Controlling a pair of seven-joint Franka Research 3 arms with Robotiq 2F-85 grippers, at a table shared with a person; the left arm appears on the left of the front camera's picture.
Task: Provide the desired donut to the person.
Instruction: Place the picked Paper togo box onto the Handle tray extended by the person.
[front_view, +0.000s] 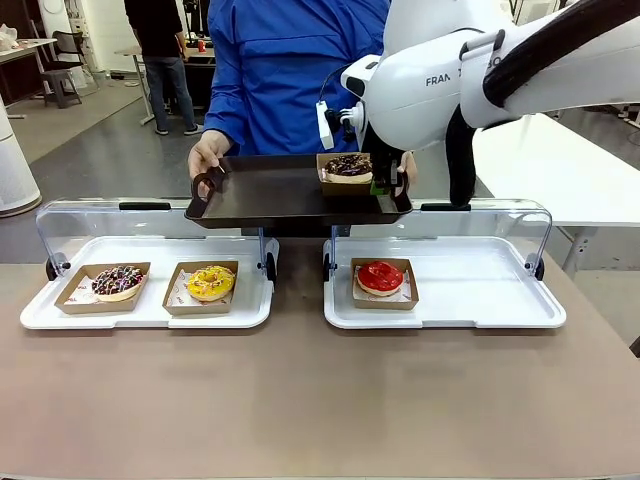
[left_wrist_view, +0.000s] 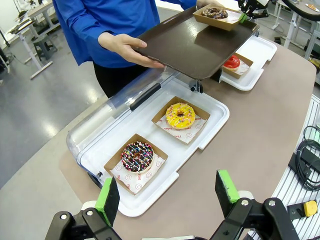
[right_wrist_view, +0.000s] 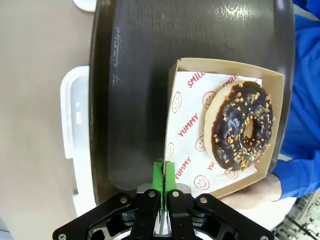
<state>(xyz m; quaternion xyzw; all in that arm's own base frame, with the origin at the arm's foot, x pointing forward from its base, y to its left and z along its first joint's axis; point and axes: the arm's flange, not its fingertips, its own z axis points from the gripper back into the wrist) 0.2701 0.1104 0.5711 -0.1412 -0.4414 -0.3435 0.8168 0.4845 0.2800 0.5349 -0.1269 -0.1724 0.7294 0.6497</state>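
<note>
Donut (right_wrist_view: 245, 127): chocolate-iced and nut-flecked. It lies in its cardboard box (right_wrist_view: 225, 64), which rests on the dark tray (front_view: 270, 195) toward the tray's right end.
Right gripper (right_wrist_view: 163, 167): pads pinched together on the box's near wall. This hold keeps the pads off the icing.
Person's hand (front_view: 208, 155): grips the tray's edge and holds it level above the display cases, apparently to receive the box.
Stage: delivery judged nearly complete, release not yet made.
Left gripper (left_wrist_view: 167, 192): jaws spread wide and empty, hovering over the table, well apart from the handover.
Remaining stock: 3 boxed donuts. The sprinkled donut (front_view: 117, 281) and yellow donut (front_view: 211, 283) are in the left case (front_view: 150, 318); the red donut (front_view: 380, 276) is in the right case (front_view: 480, 290).
</note>
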